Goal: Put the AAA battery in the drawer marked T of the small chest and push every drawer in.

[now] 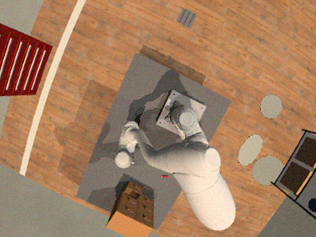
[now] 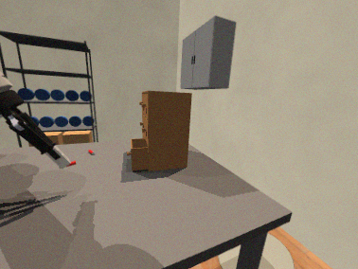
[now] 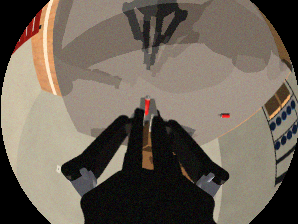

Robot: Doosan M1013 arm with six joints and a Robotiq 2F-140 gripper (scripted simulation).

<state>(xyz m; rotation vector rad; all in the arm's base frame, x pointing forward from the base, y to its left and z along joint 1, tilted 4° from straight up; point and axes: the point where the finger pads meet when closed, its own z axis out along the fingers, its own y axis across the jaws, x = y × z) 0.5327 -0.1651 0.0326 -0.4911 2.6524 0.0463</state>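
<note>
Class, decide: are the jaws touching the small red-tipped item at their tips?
Touching. In the wrist view the gripper is shut on the red-tipped item, pinched between its jaws; the exterior view shows it lifted off the table.

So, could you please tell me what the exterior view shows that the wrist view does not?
Only the exterior view shows the small chest side-on, with its lowest drawer pulled partly out, and a grey wall cabinet. Only the wrist view shows the end effector from behind, its fingers nearly together. Both show a small red-tipped item at the fingertips and another small red thing lying apart on the table.
</note>
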